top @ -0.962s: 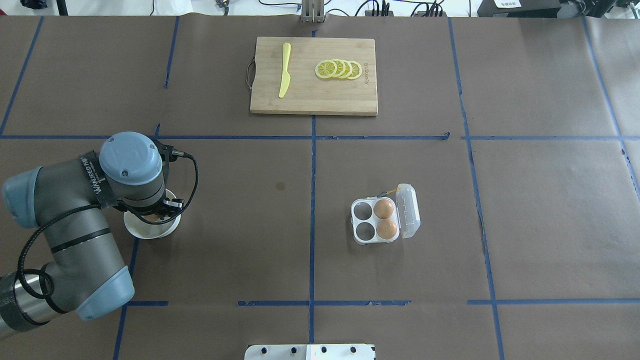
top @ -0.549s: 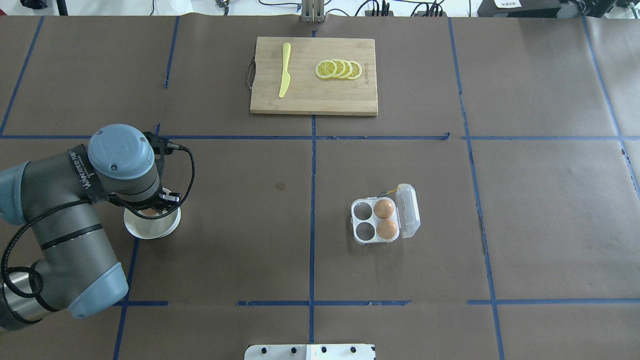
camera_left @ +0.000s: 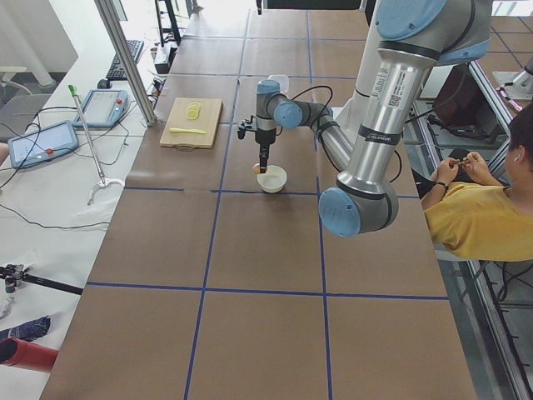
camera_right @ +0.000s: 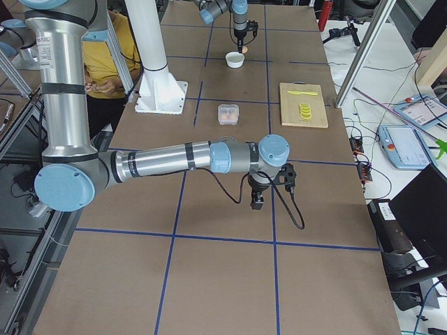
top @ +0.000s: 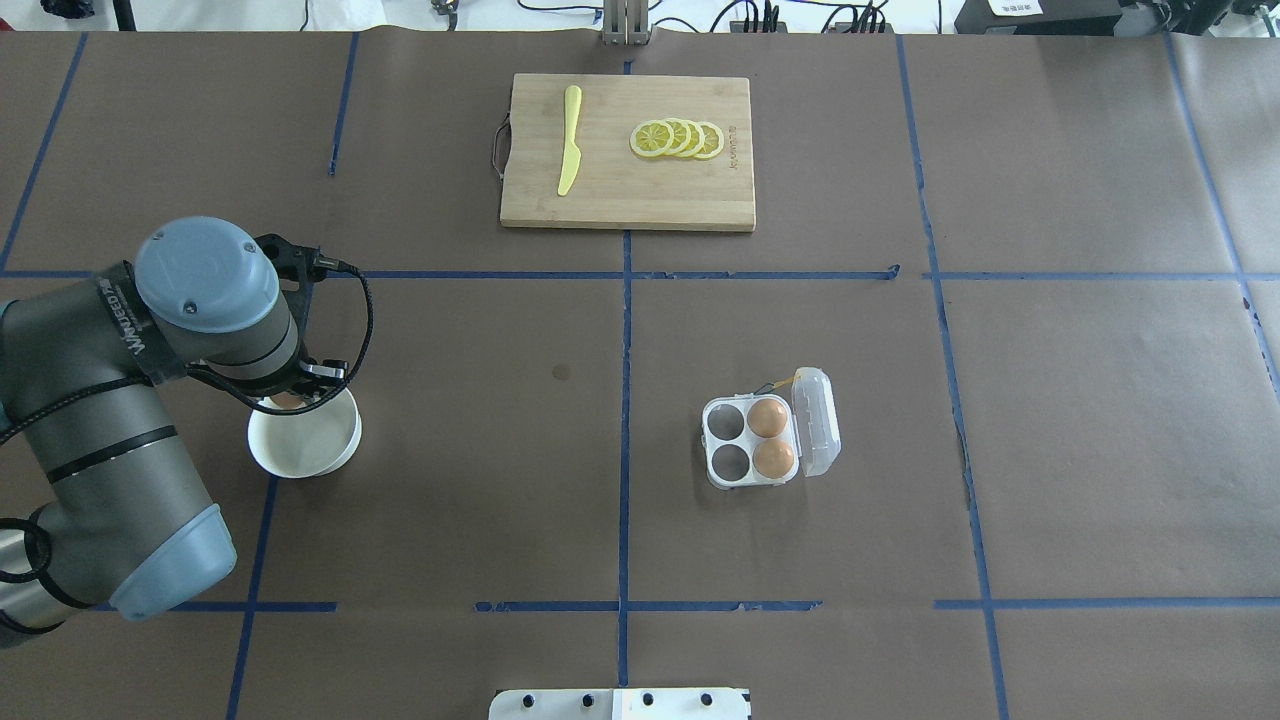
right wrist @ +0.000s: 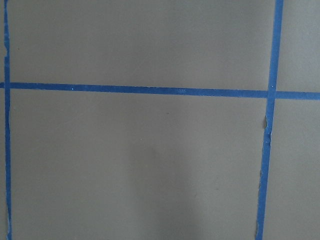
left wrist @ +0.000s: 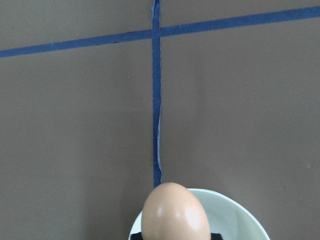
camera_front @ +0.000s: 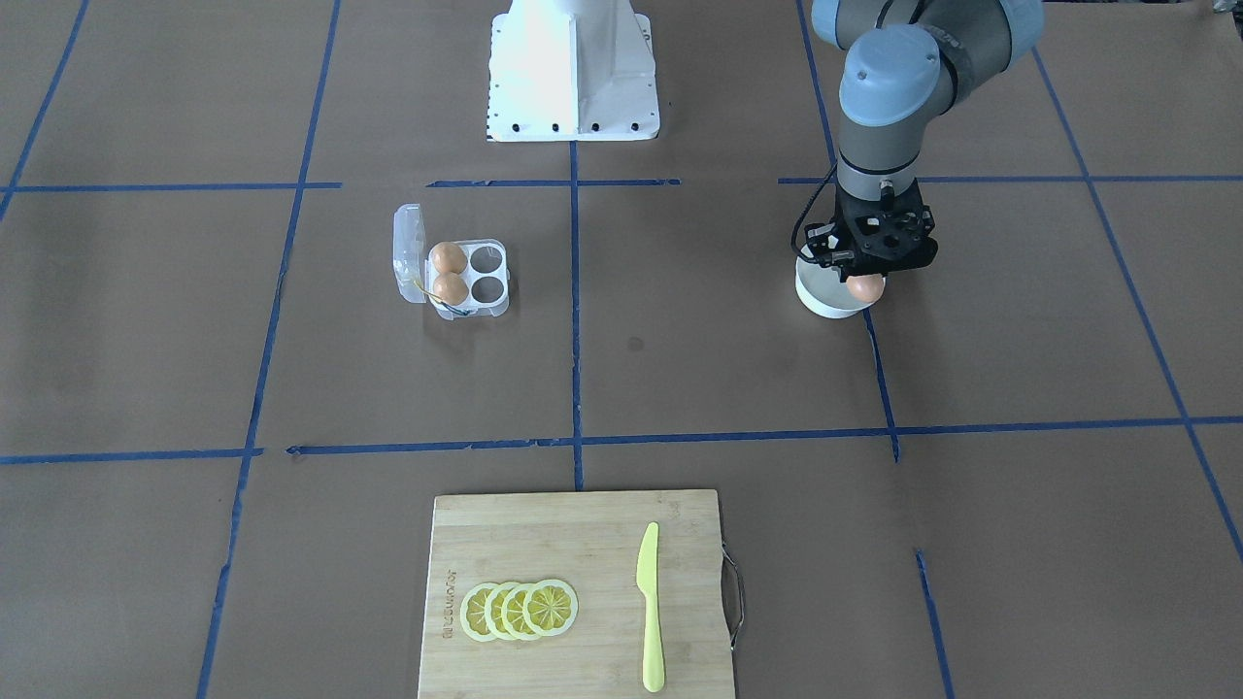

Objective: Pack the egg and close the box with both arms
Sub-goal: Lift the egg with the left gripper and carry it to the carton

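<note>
Over the white bowl, on the robot's left side: one egg in the left gripper's grasp.

Left gripper (camera_front: 866, 280) points down at a slight tilt, with its black fingers drawn in narrow against the sides of a brown egg (camera_front: 866, 288) held between the tips. The egg hangs over the rim of the bowl (camera_front: 821, 299), on the side away from the robot's base; the wrist view confirms egg above rim. The box (top: 728, 441) sits on the table well apart, past the centre tape line, with its clear lid (top: 818, 420) thrown open on the side away from the bowl. Two further eggs (top: 768, 417) occupy the cells beside the lid, and the two cells facing the bowl are unfilled. Right gripper (camera_right: 257, 202) shows only in a side view, low over brown paper, well apart from the box; its opening cannot be judged.
</note>
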`<state>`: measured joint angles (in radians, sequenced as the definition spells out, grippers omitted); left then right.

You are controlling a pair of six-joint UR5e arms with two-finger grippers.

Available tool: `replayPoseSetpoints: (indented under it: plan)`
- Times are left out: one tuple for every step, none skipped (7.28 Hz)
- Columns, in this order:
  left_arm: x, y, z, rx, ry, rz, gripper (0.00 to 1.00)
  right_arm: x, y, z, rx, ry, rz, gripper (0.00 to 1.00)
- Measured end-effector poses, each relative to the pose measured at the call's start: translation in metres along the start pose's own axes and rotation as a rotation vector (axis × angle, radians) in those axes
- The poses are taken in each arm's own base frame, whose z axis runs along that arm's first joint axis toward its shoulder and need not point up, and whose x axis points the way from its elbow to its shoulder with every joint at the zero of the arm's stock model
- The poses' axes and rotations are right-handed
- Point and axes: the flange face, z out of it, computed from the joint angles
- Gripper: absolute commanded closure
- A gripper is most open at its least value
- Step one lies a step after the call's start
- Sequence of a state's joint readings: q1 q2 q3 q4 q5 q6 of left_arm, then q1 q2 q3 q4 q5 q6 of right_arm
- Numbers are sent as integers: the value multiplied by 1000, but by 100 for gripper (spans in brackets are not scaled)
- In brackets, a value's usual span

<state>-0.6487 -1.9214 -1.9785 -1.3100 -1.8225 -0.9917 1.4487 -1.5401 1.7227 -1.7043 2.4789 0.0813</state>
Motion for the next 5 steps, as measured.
replayPoseSetpoints:
  plan:
    - [17, -2, -18, 7, 35, 9, 100, 0, 0, 0, 0, 0, 0, 0]
    - [42, -1, -38, 2, 89, 24, 100, 0, 0, 0, 0, 0, 0, 0]
    - [72, 2, -54, -8, 143, 49, 100, 0, 0, 0, 0, -1, 1, 0]
    - [108, 8, -66, -17, 184, 84, 100, 0, 0, 0, 0, -2, 1, 0]
    - [148, 14, -78, -19, 226, 126, 100, 0, 1, 0, 0, -5, 1, 0]
